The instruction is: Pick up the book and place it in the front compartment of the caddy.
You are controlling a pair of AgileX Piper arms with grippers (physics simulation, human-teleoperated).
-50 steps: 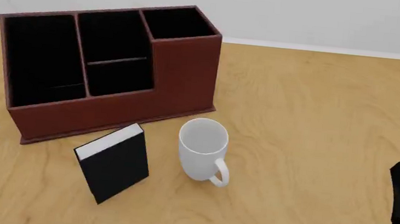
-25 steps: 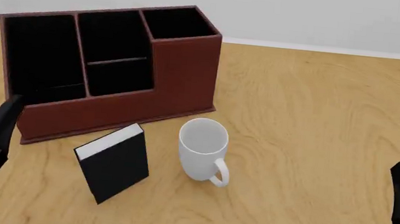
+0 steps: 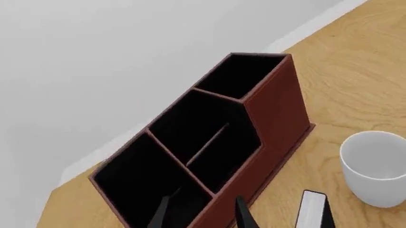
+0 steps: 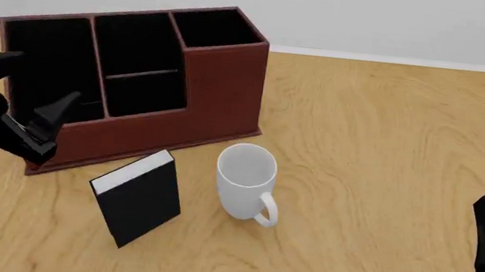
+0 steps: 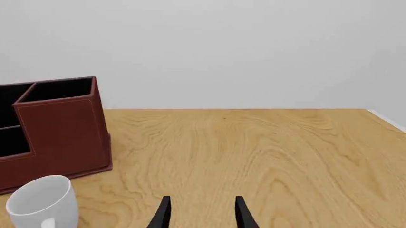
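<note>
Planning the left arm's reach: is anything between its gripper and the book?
Nothing visible. The left gripper hangs open by the caddy; the book stands clear, the mug beyond.

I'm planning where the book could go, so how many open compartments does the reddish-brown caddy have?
4 visible in the reddish-brown leather-look caddy: a large one at its left end, two in the middle split by a low divider, and one in the taller right end. Further dividers may be hidden.

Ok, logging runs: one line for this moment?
left gripper: open, near caddy | right gripper: open, idle | book: untouched on table
</note>
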